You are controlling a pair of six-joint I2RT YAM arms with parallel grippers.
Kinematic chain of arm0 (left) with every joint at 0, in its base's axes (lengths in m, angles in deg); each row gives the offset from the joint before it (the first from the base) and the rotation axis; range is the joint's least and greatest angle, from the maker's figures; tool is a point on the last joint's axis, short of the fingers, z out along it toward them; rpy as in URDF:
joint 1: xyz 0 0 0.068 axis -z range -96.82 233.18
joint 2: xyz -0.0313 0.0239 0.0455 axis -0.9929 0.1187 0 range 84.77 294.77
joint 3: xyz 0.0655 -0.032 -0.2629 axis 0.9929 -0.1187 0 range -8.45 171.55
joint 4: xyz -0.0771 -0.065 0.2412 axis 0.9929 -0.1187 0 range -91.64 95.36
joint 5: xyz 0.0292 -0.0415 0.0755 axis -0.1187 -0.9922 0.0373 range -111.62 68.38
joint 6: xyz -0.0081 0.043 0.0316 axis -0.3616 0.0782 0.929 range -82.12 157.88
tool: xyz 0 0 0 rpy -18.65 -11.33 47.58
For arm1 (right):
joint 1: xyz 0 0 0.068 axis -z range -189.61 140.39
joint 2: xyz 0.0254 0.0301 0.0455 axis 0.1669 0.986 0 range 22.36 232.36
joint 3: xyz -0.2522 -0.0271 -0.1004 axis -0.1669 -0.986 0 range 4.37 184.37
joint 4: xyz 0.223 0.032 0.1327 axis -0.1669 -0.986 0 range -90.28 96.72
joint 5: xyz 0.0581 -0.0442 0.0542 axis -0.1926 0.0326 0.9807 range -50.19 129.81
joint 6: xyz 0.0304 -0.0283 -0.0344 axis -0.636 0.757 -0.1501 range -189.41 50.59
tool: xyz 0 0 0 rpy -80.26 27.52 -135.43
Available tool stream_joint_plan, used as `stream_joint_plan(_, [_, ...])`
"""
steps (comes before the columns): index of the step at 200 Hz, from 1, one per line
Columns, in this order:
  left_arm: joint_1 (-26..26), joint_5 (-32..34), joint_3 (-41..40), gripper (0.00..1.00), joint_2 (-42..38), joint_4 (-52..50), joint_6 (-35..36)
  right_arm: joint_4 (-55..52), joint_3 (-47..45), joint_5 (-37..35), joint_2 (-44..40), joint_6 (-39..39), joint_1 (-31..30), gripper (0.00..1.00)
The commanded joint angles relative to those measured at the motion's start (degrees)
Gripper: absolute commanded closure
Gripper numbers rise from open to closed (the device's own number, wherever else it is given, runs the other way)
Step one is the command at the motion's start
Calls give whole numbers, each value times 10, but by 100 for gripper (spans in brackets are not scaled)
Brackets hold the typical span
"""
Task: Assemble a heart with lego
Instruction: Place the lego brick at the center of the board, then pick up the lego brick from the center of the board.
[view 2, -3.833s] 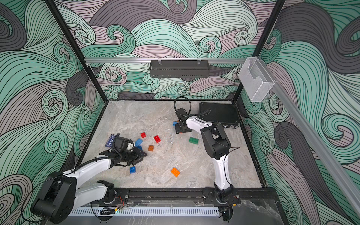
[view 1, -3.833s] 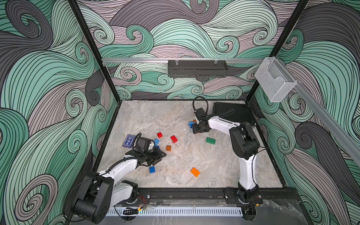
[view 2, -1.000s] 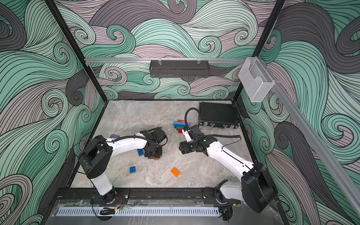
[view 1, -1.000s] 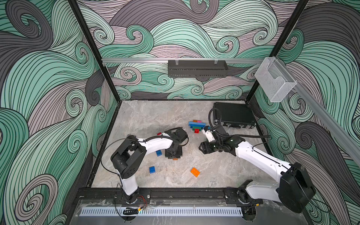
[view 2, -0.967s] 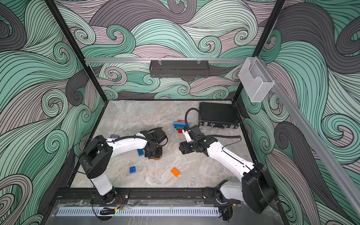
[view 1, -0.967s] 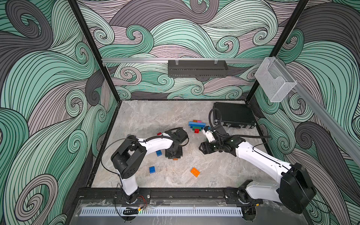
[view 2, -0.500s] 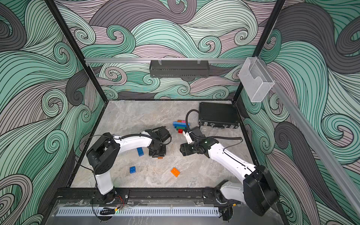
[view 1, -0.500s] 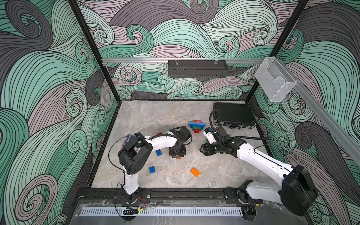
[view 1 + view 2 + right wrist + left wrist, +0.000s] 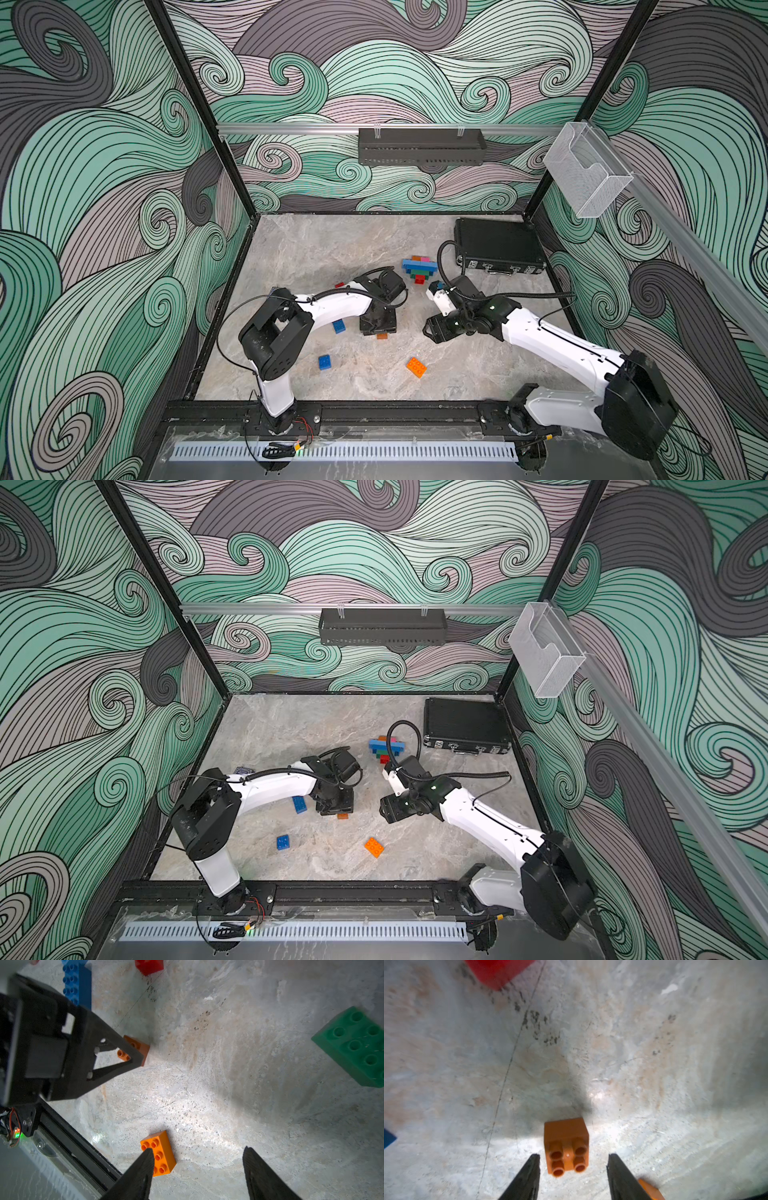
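Surface: marbled grey, with loose lego and both arms on it.

Black case: far right corner, lid closed, contents not visible.

Left claw: low over mid-surface, released. Its fingers stand on either side of the small orange brick with a gap on each side.

Right claw: released, nothing between its fingers, close to the left claw in a top view.

Part-built heart: flat on the surface just beside the case. Its widest light-blue row runs left-right. Green and dark blue rows sit below it, narrowing to a red tip that points toward the robot bases.

Green brick: oblong, studs up, seen only in the right wrist view.

Orange oblong brick: studs up, long axis diagonal from far-left to near-right, lying nearer the front rail than the right claw.

Blue oblong brick: beside the left forearm, long axis roughly near-far.

Blue square brick: studs up, alone toward the near left.

Small orange brick: square, upright, studs facing the left wrist camera.
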Motion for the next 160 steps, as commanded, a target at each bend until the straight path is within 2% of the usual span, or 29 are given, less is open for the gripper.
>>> stream_joint_plan(1, [-13, 20, -17, 46, -50, -22, 37, -23, 10, -13, 4, -1, -19, 31])
stream_joint_plan(50, [-58, -3, -106, 46, -147, 17, 43, -45, 53, -96, 39, 3, -14, 29])
stream_joint_plan(84, [-93, -25, -138, 46, -177, 33, 61, -60, 102, -132, 101, 31, 36, 27])
stream_joint_plan(122, [-139, -57, -164, 46, -202, 48, 79, -65, 171, -132, 183, 65, 105, 24])
stream_joint_plan(160, [-169, -77, -177, 46, -204, 60, 88, -69, 251, -120, 284, 88, 146, 22])
